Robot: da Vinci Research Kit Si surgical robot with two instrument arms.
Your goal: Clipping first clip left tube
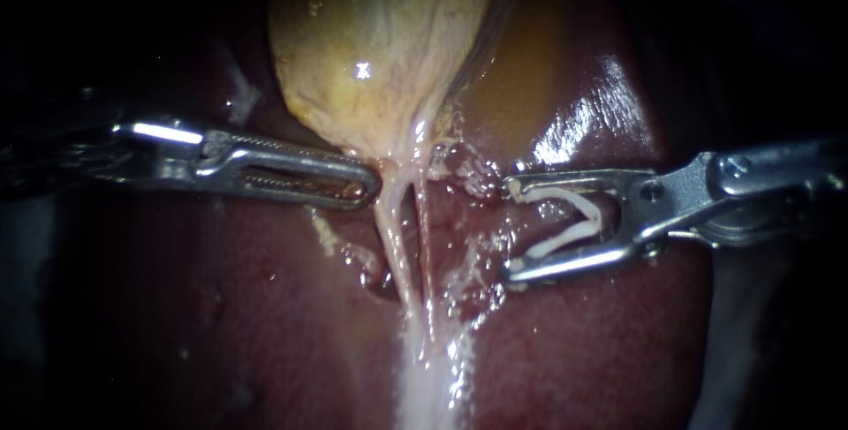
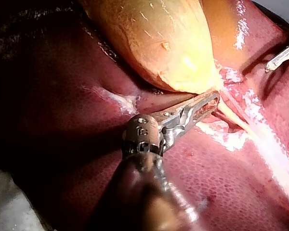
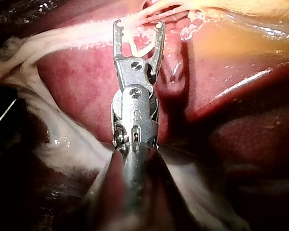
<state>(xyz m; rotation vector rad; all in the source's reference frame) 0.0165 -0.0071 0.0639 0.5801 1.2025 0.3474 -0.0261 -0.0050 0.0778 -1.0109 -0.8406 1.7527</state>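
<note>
Leftmost, the slender steel left instrument (image 1: 367,187): slotted jaws clamped on the neck of the pale yellow, veined gallbladder (image 1: 380,41), which lies on glossy dark red liver (image 1: 221,306). Next, the thin whitish left tube (image 1: 391,236), running down from that neck, just beside the left jaws' tip; a second pinkish tube (image 1: 422,245) lies close at its right. Rightmost, the steel right instrument (image 1: 511,227): jaws wide apart, cradling a white V-shaped clip (image 1: 565,237), one leg against each jaw. Its tips are near the tubes but not touching them, and the left tube is outside the gap.
</note>
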